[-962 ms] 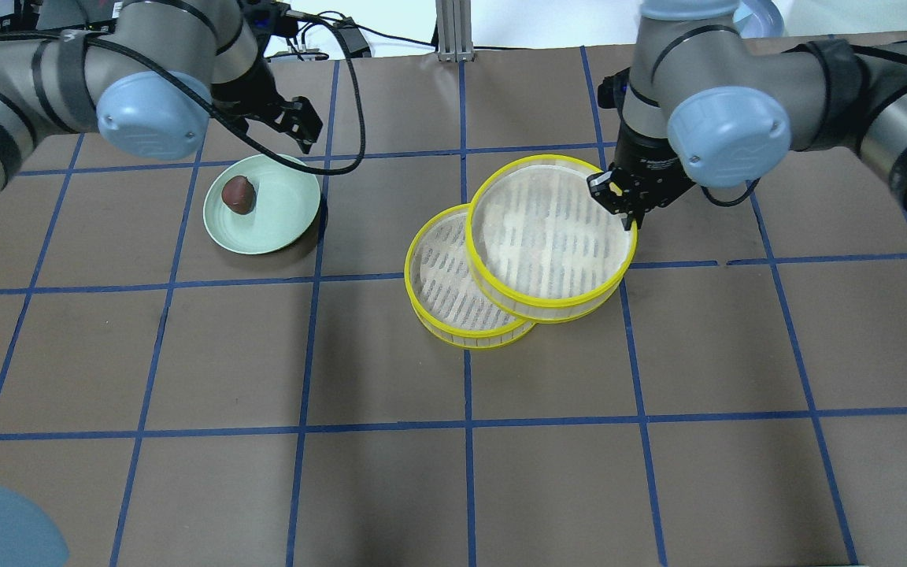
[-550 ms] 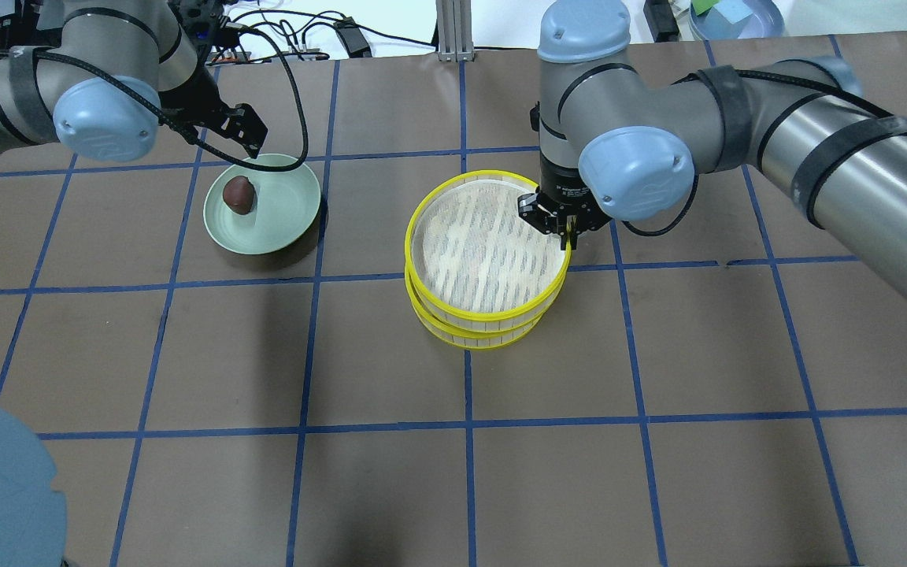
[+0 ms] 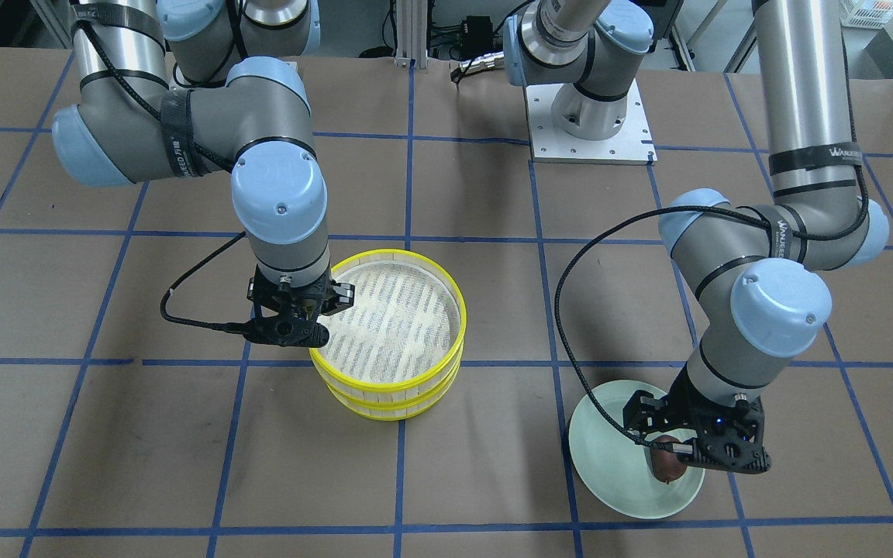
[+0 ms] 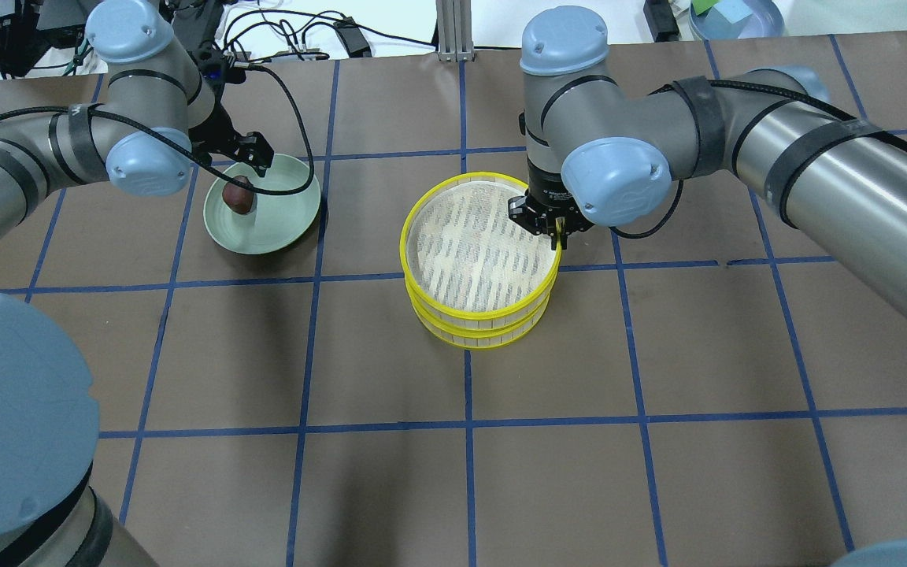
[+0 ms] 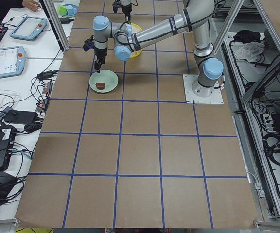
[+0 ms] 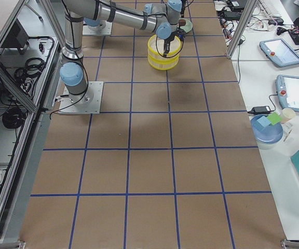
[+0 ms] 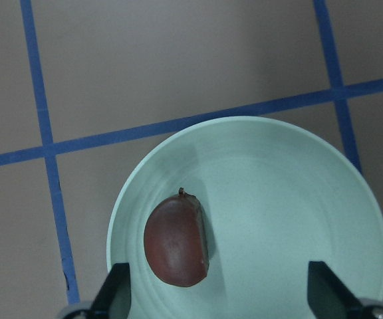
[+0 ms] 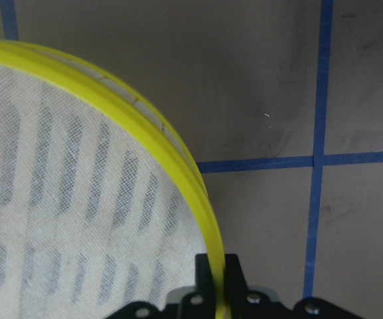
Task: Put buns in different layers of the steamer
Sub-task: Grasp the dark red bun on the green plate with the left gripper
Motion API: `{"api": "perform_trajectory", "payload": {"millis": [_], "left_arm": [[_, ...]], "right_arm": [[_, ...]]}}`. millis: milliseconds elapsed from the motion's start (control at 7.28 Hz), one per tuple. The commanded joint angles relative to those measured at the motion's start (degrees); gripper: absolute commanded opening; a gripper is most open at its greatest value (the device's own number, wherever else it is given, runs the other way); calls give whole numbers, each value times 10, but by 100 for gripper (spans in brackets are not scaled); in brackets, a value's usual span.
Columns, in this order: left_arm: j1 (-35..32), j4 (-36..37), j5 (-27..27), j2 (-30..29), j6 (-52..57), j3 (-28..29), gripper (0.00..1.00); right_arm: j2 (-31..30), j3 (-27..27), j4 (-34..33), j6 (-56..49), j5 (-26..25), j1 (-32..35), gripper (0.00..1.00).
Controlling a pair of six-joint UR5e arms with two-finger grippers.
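The two steamer layers are stacked at the table's middle. The upper tray (image 4: 422, 206) sits over the lower tray (image 4: 475, 342), nearly aligned. My right gripper (image 4: 560, 235) is shut on the upper tray's yellow rim (image 8: 171, 159), also seen in the front view (image 3: 308, 335). The upper tray's bottom is bare. The dark reddish-brown bun (image 4: 238, 197) lies on a pale green plate (image 4: 288, 216). My left gripper (image 7: 218, 296) is open just above the plate, its fingers (image 7: 115, 296) either side of the bun (image 7: 176, 240). The pale cream bun is hidden or out of view.
The robot's mounting plate (image 3: 590, 128) and cables lie at the table's robot side. A blue bowl (image 4: 737, 16) stands off the table's far right corner. Brown table surface with blue tape lines surrounds the stack and plate.
My right gripper carried the upper tray leftwards from an offset, overlapping position to sit squarely over the lower tray. My left gripper moved from beyond the plate to over the brown bun.
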Motion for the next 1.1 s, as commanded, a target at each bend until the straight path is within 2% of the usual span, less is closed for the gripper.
{"api": "perform_trajectory", "payload": {"millis": [0, 412, 962], "left_arm": [[18, 8, -23, -27, -51, 0, 95], [26, 10, -32, -36, -63, 2, 96], [33, 10, -88, -51, -63, 2, 94]], "right_arm": [[7, 0, -3, 6, 0, 1, 0], [16, 0, -3, 23, 1, 0, 0], [11, 0, -2, 24, 6, 2, 0]]}}
